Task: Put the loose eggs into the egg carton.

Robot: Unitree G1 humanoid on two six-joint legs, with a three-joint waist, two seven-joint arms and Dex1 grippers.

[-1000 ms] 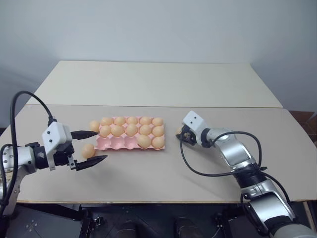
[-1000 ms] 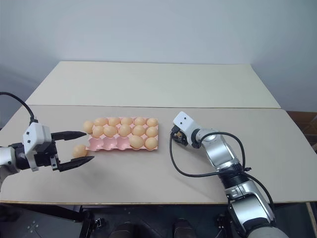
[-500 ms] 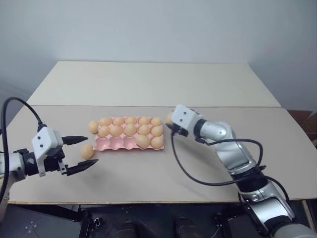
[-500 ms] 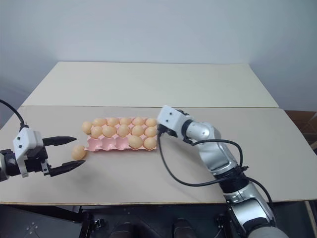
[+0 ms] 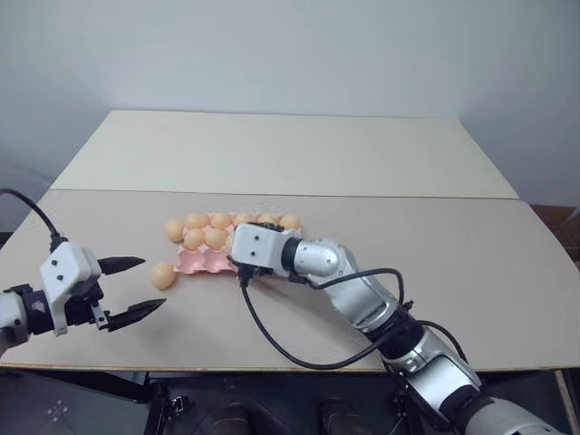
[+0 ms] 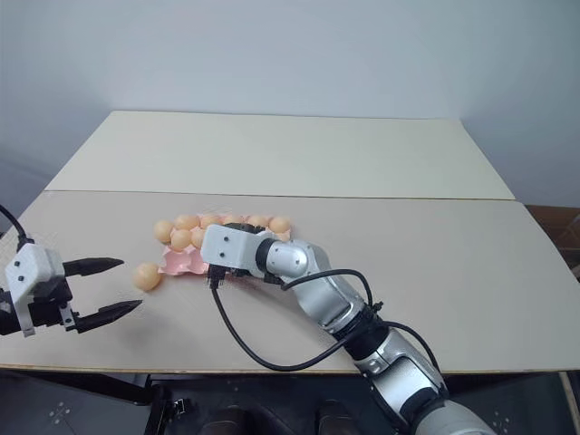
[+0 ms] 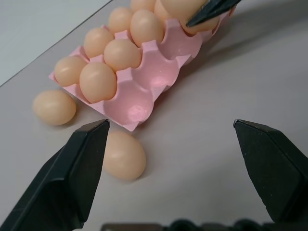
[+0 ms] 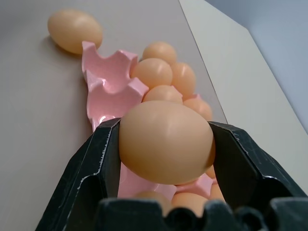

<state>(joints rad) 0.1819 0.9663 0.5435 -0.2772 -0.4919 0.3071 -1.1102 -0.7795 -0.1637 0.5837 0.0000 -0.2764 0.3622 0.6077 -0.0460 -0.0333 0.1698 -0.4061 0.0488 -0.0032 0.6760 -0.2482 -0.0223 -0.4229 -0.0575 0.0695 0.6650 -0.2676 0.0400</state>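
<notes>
The pink egg carton (image 5: 205,262) lies mid-table with many eggs in its far cups and bare cups along its near left side. My right gripper (image 8: 166,129) is shut on an egg (image 8: 163,144) and hovers over the carton's near row. One loose egg (image 5: 162,275) rests on the table just off the carton's near left corner. Another loose egg (image 5: 174,230) sits by its far left corner. My left gripper (image 5: 152,284) stands open with nothing between its fingers, a little to the left of the near loose egg (image 7: 123,155).
The carton sits on the nearer of two beige tables (image 5: 453,263) pushed together, with a seam between them. A black cable (image 5: 272,335) loops from my right wrist over the table in front of the carton. Bare surface lies to the right of the carton.
My right arm has swung left with its egg, from beside the carton's right end to above the carton's near row. My left gripper has drawn back left, away from the near loose egg.
</notes>
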